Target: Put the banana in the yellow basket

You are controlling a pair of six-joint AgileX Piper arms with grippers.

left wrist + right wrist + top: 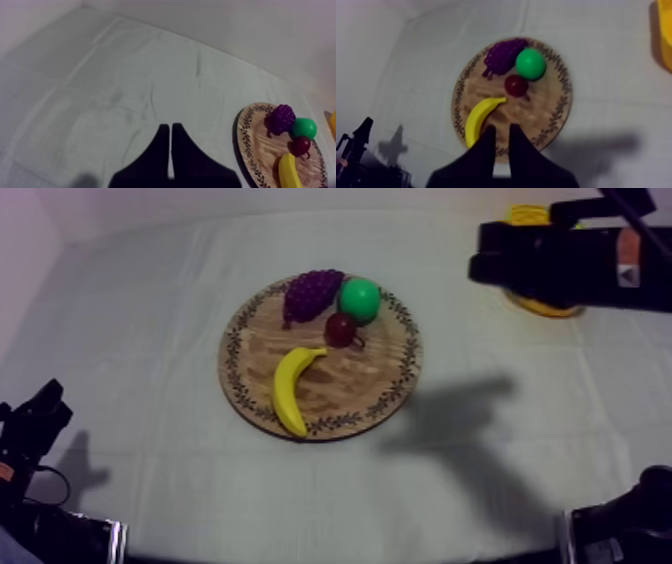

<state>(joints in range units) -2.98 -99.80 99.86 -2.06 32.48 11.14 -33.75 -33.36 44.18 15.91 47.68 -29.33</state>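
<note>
A yellow banana (291,388) lies on the front left part of the round wooden board (390,393), beside a small red fruit (341,330), a bunch of grapes (310,293) and a round green fruit (359,300). My right arm (565,263) hangs high at the back right and hides most of the yellow basket (545,308). My right gripper (502,129) hovers high at the back right, away from the board and the banana (478,117), its fingers a little apart and holding nothing. My left gripper (170,127) is shut over bare cloth, low at the table's left (38,418).
The board (250,145) lies to the right of my left gripper, with cloth between them. An edge of the basket (663,30) shows beyond the board. The right arm casts a dark shadow (470,428) on the cloth right of the board.
</note>
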